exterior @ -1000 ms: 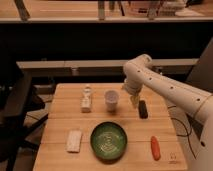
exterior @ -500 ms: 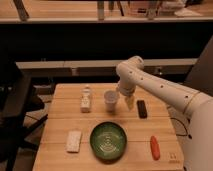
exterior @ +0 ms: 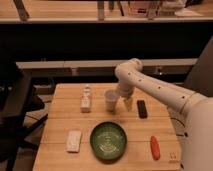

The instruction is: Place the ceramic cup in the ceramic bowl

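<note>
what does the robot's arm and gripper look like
The arm is white, built of thick rounded tubular segments, with a bulbous joint bearing small dark dots. Its gripper, close beside the ceramic cup, looks pale and slim.

Nothing in view can be read: no words, brands, numbers or signs. The small clear bottle (exterior: 86,98) on the pale wooden desk (exterior: 60,117) has a white label, but whatever is printed on it is too small to make out. The wide, dark green ceramic bowl (exterior: 108,141) shows only pale concentric rings, not lettering. The robot's white two-finger gripper (exterior: 126,104) hangs just to the right of the small white handleless ceramic cup (exterior: 111,100), fingers spread, and neither shows any legible marking.
</note>
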Available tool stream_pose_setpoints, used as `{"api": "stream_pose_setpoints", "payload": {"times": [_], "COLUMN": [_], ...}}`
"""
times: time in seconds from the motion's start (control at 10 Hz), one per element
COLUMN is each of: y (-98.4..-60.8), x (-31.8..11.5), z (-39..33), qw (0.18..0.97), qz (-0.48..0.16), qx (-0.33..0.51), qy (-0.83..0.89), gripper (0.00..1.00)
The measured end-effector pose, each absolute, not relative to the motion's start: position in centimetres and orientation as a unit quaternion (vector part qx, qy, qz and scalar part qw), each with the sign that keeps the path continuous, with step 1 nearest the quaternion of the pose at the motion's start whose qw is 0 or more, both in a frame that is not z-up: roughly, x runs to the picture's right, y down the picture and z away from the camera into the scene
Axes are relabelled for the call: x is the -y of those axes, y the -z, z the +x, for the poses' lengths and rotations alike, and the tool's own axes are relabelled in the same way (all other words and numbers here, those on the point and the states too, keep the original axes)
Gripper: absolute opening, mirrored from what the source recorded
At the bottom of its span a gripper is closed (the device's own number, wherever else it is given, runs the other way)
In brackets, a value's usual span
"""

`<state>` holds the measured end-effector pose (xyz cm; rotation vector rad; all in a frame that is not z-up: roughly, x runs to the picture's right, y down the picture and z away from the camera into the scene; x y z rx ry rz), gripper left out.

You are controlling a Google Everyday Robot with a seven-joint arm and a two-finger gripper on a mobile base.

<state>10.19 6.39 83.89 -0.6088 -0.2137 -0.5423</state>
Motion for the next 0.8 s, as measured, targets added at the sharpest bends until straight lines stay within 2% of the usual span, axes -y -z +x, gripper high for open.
{"api": "stream_pose_setpoints", "payload": {"times": [0.5,0.8], "y": [-84.09,-84.16], "x": [-6.54,-6.57], "z": [9.91,9.82], "qw": [0.911,0.910], "qz": [-0.299,-0.300], "qx": [0.107,0.109], "qy": [0.264,0.263], "gripper": [0.79,0.71]}}
